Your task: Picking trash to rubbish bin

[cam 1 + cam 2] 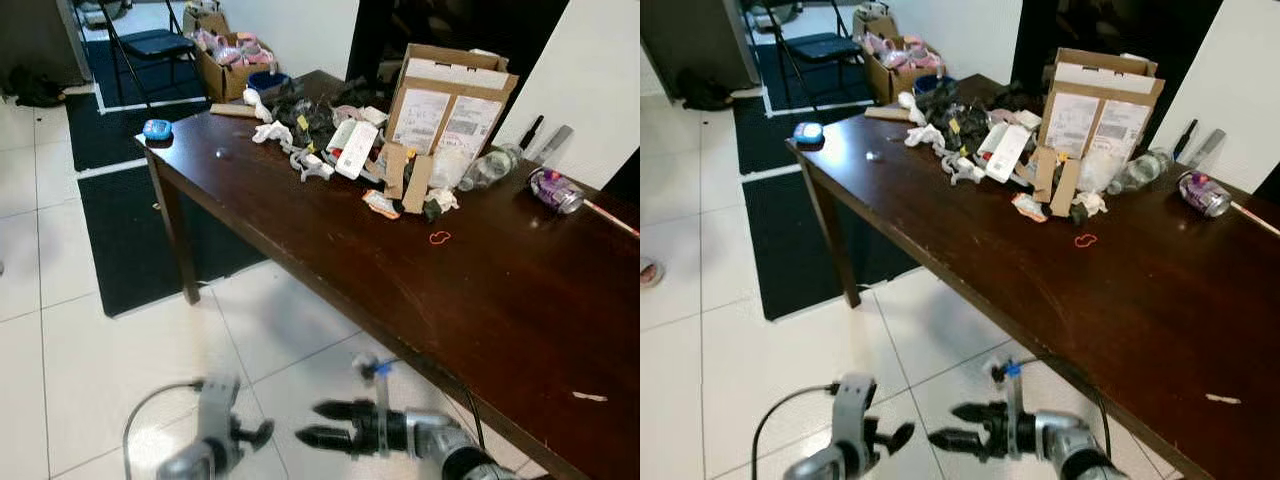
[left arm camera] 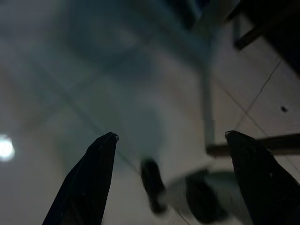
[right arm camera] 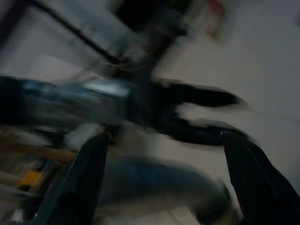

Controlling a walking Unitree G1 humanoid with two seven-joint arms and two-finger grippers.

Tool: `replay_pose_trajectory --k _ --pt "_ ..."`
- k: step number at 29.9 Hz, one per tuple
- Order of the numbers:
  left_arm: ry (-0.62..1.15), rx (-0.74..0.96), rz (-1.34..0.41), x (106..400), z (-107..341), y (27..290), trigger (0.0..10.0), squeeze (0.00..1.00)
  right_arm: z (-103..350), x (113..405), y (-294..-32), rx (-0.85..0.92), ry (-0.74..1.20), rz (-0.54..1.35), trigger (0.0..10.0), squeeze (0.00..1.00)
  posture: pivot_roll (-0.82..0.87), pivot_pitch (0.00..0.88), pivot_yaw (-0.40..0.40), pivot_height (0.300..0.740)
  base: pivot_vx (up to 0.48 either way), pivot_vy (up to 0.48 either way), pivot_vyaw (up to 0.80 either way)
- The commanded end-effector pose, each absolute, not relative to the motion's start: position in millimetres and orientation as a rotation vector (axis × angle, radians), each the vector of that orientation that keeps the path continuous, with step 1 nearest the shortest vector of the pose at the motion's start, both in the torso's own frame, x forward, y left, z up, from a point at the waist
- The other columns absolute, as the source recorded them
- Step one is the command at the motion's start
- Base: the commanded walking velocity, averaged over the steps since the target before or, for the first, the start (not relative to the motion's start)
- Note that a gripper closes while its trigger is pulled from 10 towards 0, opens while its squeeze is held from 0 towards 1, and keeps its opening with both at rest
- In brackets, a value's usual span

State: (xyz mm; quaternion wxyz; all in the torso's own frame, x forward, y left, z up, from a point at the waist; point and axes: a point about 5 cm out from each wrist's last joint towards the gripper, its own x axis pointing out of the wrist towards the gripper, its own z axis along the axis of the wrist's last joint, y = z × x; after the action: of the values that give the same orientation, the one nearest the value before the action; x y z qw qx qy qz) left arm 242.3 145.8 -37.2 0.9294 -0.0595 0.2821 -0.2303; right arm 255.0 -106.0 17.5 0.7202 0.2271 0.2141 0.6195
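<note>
Two end effectors hang low over the tiled floor [image 1: 90, 330], both spread wide and empty: left end effector [image 2: 171, 136], right end effector [image 1: 320, 423]. Trash pile [image 1: 340, 145] litters the dark surface [image 1: 480, 300].

No text can be read. The box [image 1: 448, 105] on the bench [image 1: 480, 290] bears printed labels. Their print is too small to make out.

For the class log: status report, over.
Both grippers, left gripper and right gripper, low over the floor, open, empty. Trash pile on the table, untouched. Table edge between grippers and trash.
</note>
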Motion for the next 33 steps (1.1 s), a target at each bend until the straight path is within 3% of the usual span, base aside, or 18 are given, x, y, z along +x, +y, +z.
replay_pose_trajectory --k 1,10,11,13,15,19,22,27,31,33 --pt "0.571 -0.071 -0.501 241.3 -36.4 151.0 10.0 0.0 26.6 257.5 -104.9 0.538 0.418 1.429 10.0 0.0 0.13 0.104 -0.065 0.74 0.0 0.0 0.0" --pt "0.562 0.165 -0.477 244.4 -34.5 164.5 10.0 0.0 52.4 268.0 -98.9 0.557 0.274 1.525 10.0 0.0 0.13 0.109 -0.065 0.74 0.0 0.0 0.0" --pt "0.543 0.334 -0.488 248.7 -30.4 173.6 10.0 0.0 72.4 274.2 -98.2 0.591 0.17 1.562 10.0 0.0 0.13 0.111 -0.064 0.74 0.0 0.0 0.0" --pt "0.543 0.334 -0.488 248.7 -30.4 173.6 10.0 0.0 72.4 274.2 -98.2 0.591 0.17 1.562 10.0 0.0 0.13 0.111 -0.064 0.74 0.0 0.0 0.0" --pt "0.504 0.442 -0.517 253.9 -23.9 178.8 10.0 0.0 94.4 281.0 -98.6 0.648 0.057 1.574 10.0 0.0 0.13 0.111 -0.068 0.74 0.0 0.0 0.0" --pt "0.431 0.414 -0.518 264.0 -11.4 179.9 10.0 0.0 116.8 288.2 -100.3 0.707 -0.063 1.567 10.0 0.0 0.14 0.11 -0.07 0.74 0.0 0.0 0.0" --pt "0.237 0.242 -0.581 282.1 19.6 163.9 10.0 0.0 146.2 304.6 -102.2 0.74 -0.226 1.474 10.0 0.0 0.14 0.108 -0.071 0.74 0.0 0.0 0.0" --pt "0.122 0.17 -0.631 288.3 39.3 152.6 10.0 0.0 159.2 314.4 -101.1 0.717 -0.286 1.389 10.0 0.0 0.14 0.107 -0.069 0.74 0.0 0.0 0.0" --pt "-0.053 0.091 -0.569 302.8 77.7 147.4 10.0 0.0 169.6 335.7 -95.5 0.648 -0.283 1.172 10.0 0.0 0.15 0.11 -0.069 0.74 0.0 0.0 0.0" --pt "-0.172 0.036 -0.436 315.1 108.6 153.2 10.0 0.0 173.9 352.4 -93.9 0.59 -0.256 0.982 10.0 0.0 0.15 0.111 -0.07 0.74 0.0 0.0 0.0"
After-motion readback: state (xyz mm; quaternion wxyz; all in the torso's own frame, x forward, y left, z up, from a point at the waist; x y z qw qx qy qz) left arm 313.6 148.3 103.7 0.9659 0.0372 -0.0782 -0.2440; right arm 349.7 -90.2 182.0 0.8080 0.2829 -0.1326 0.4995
